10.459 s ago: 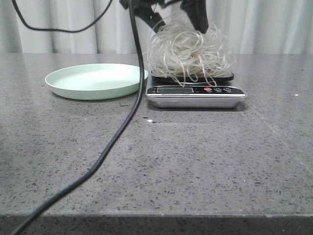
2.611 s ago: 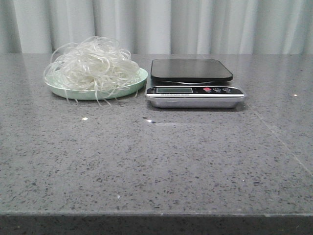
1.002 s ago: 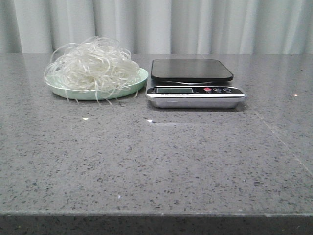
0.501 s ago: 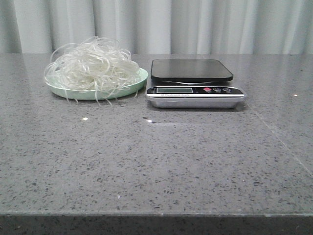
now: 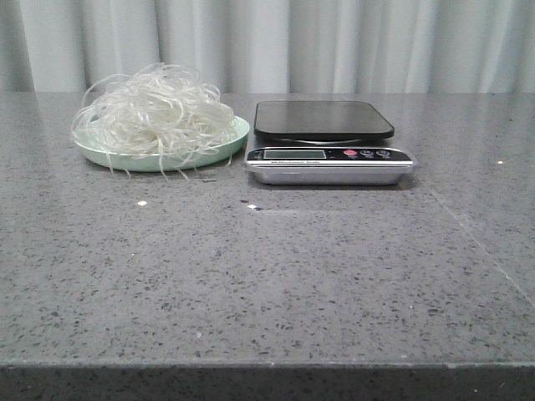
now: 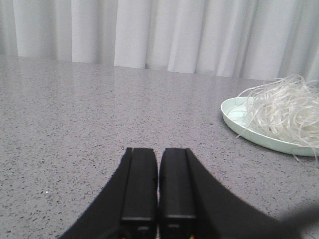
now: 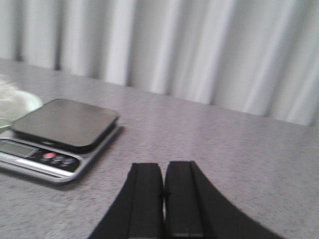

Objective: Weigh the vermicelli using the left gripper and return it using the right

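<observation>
The vermicelli (image 5: 155, 113), a fluffy whitish bundle of loose loops, lies on the pale green plate (image 5: 226, 146) at the back left of the table. It also shows in the left wrist view (image 6: 285, 110) on the plate (image 6: 234, 117). The kitchen scale (image 5: 328, 154), with a bare black platform, stands just right of the plate and shows in the right wrist view (image 7: 60, 132). My left gripper (image 6: 158, 152) is shut and empty, low over the table, apart from the plate. My right gripper (image 7: 164, 167) is shut and empty, to the side of the scale. Neither gripper shows in the front view.
The grey speckled table (image 5: 276, 276) runs to a front edge near the camera. A few small white crumbs (image 5: 142, 203) lie in front of the plate. A pale curtain (image 5: 292, 42) hangs behind the table.
The vermicelli went from the scale, where a gripper was over it, to the green plate. Over the last second everything in the front view has shifted slightly left; nothing else has moved.
</observation>
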